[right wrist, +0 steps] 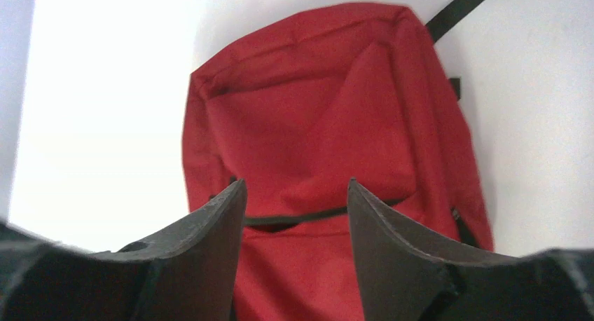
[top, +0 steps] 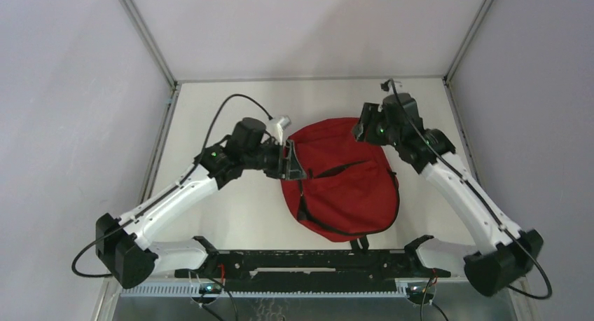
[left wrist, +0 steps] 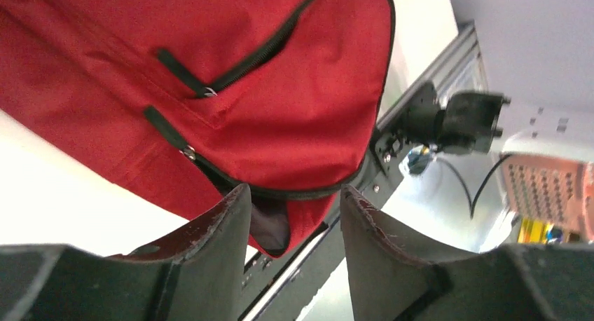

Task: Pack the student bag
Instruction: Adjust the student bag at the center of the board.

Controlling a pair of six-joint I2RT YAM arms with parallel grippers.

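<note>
The student bag (top: 343, 177) is a red fabric backpack with black zipper trim, lying flat in the middle of the table. It fills part of the left wrist view (left wrist: 231, 76) and the right wrist view (right wrist: 329, 125). My left gripper (top: 293, 160) is open and empty at the bag's left edge, well above it. My right gripper (top: 361, 128) is open and empty over the bag's far right corner. A black zipper line (top: 336, 172) crosses the bag's front, with a small gap showing in the right wrist view (right wrist: 280, 223).
A black strap (right wrist: 459, 9) trails from the bag's near end toward the black rail (top: 315, 261) at the table's front edge. Grey walls close in the table on the left, right and back.
</note>
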